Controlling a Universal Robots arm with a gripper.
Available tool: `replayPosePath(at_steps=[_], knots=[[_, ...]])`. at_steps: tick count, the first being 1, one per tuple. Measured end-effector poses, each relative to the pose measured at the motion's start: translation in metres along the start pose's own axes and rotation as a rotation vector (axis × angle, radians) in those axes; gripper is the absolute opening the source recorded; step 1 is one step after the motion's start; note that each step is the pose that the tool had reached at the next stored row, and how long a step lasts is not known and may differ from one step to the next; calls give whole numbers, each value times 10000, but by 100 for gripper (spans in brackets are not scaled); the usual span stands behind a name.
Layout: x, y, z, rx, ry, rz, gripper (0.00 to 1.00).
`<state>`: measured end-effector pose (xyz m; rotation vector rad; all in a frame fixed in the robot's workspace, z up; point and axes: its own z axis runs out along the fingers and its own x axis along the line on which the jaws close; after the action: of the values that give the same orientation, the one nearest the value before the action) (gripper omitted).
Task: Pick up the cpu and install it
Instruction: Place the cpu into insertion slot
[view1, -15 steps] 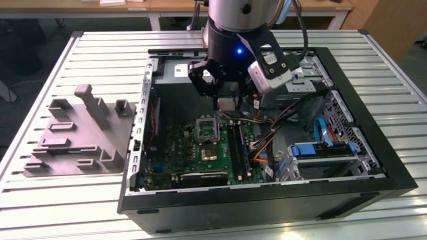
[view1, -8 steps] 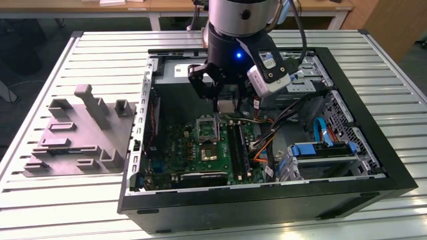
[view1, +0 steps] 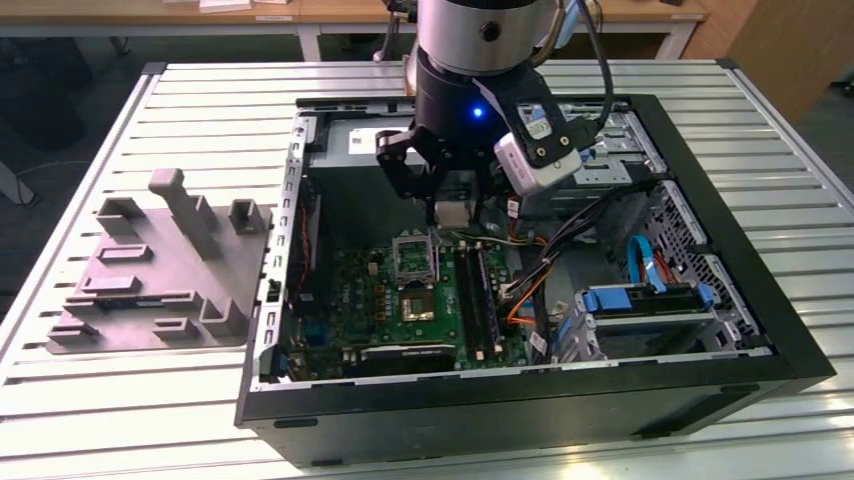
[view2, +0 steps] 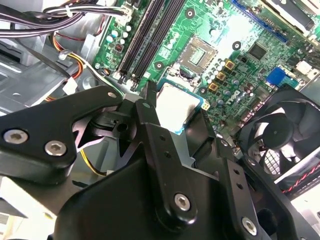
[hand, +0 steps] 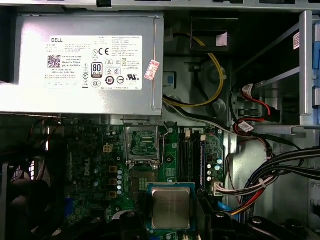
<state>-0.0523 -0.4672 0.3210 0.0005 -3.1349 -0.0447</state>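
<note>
My black gripper (view1: 450, 206) pinches the small, flat, square cpu with the silvery-grey metal top (view1: 451, 213) by two opposite edges. I hold it inside the open black computer case (view1: 534, 405), which stands on the slatted white desk (view1: 200, 100). The cpu hangs level between my fingers (view2: 150, 130), lifted clear of the green motherboard (view1: 354, 290). In the first wrist view the cpu (hand: 171, 207) is near the rectangular metal-framed socket (hand: 142, 142), between my gripper (hand: 171, 216) and the big grey metal box with a white label (hand: 30, 100).

cpu (view2: 177, 107) edges hidden behind end effector fingers (view2: 152, 125), fan (view2: 280, 134) cut off by second wrist view's edge
</note>
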Motion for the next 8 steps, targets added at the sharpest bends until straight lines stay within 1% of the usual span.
replayPosePath(at_steps=[4, 8], knots=[[51, -1, 35, -6, 0, 0, 47], [51, -8, 103, -5, 4, 0, 47]])
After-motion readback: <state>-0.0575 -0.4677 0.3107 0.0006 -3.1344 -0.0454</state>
